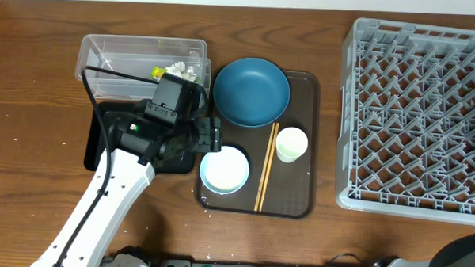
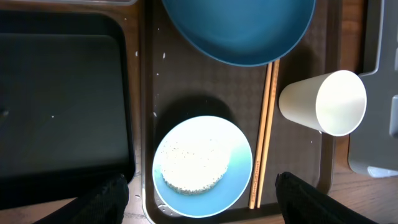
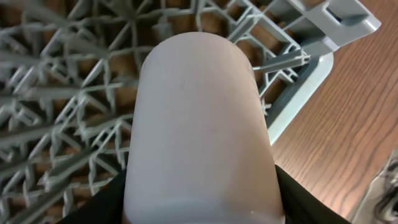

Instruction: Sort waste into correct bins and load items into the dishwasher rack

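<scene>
Yellow-green snack wrapper (image 1: 157,70) and crumpled white tissue (image 1: 177,68) are in the clear plastic tub (image 1: 106,50), upper left. My right gripper (image 3: 199,208) is clamped on a small white cup (image 3: 199,124) over the grey lattice rack (image 3: 348,18). Left gripper (image 2: 202,198), fingers apart, hovers above the rice-filled light-blue bowl (image 2: 202,165). Unloaded: round dark-blue dish (image 1: 251,90), wooden chopsticks (image 1: 266,166), second cup (image 1: 291,143).

The left arm (image 1: 101,196) reaches in from the worktop's near edge, left of the middle, its white link slanting toward the far edge and to the right, ending in a black wrist (image 1: 169,99). The left gripper (image 1: 210,136) points down, jaws wide apart with nothing between them; in the wrist view its dark fingers (image 2: 106,199) show only at the bottom corners. The right arm (image 1: 459,260) shows only as a grey-and-black piece at the worktop's near right corner. The right gripper (image 3: 199,208) clasps a white cup (image 3: 199,124) between its dark fingers (image 3: 102,202), one on each side
</scene>
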`<act>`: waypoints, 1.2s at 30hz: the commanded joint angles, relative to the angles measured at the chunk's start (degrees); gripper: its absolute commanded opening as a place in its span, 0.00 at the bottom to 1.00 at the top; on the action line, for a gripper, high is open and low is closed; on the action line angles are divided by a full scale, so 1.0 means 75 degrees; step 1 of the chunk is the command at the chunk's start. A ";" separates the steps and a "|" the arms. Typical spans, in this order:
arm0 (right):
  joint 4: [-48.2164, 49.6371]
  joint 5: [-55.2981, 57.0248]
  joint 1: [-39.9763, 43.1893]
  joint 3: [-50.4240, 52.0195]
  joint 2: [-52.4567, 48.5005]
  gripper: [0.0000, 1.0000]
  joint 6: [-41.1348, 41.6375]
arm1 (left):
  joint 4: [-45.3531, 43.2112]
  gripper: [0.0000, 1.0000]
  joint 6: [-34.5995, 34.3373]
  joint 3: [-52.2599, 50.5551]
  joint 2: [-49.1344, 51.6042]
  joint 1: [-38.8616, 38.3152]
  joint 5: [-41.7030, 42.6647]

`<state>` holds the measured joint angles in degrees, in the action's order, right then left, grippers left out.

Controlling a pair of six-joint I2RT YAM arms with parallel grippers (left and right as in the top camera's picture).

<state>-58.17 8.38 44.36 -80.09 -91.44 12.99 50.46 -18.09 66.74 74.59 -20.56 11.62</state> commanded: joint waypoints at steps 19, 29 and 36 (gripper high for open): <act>0.0568 -0.3121 0.0245 -0.0449 0.0122 0.99 0.0163 | 0.0099 0.79 0.0061 0.0058 0.0015 0.0017 -0.0096; -0.0854 -0.4089 -0.1145 -0.0446 0.1043 0.99 -0.0909 | 0.0096 0.79 0.0055 0.0058 0.0178 -0.0329 -0.0096; -0.1317 -0.3372 -0.2748 -0.0128 0.1043 0.99 -0.0944 | 0.0093 0.77 0.0020 0.0058 0.0970 -0.1381 -0.0099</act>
<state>-67.75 -19.29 27.35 -82.32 -83.68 7.31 50.96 -18.13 66.74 79.20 -28.49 11.60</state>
